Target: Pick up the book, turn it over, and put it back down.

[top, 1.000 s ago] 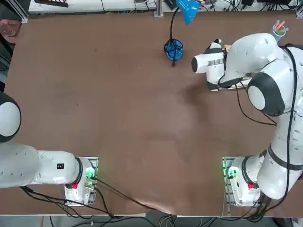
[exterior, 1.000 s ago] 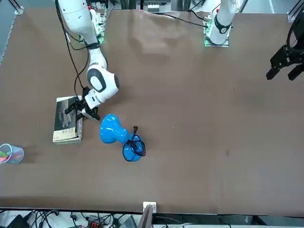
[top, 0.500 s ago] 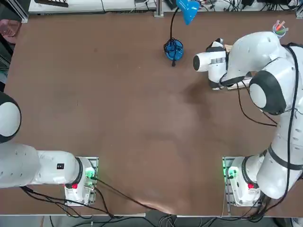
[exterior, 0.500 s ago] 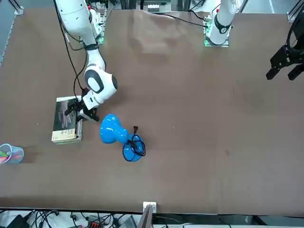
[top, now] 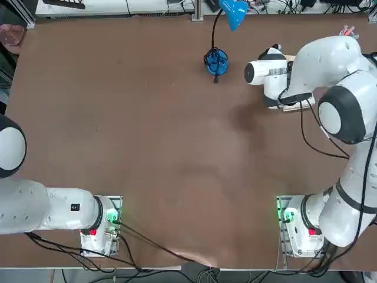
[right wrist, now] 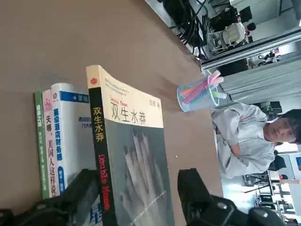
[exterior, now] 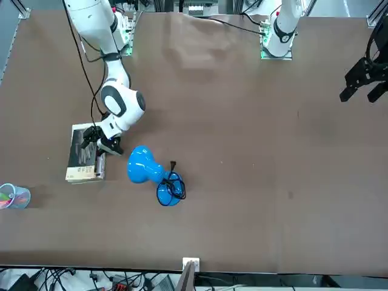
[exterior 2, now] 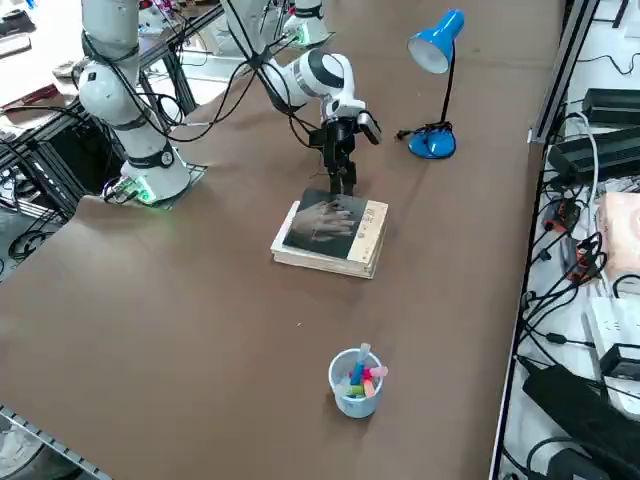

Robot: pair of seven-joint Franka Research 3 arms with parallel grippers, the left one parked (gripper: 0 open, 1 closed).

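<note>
Near the middle of the right side view, the book (exterior 2: 335, 228) lies with its hand-picture cover up above the desk (exterior 2: 200, 330); beside it, the right gripper (right wrist: 139, 176) holds its jaws wide apart.

A robot arm (top: 340, 109) in glossy white shells — dark grey bands circling its rounded joints, black cables strung along its length — carries a black gripper (right wrist: 136, 200) with angular, blocky fingers studded with small round screws.
</note>
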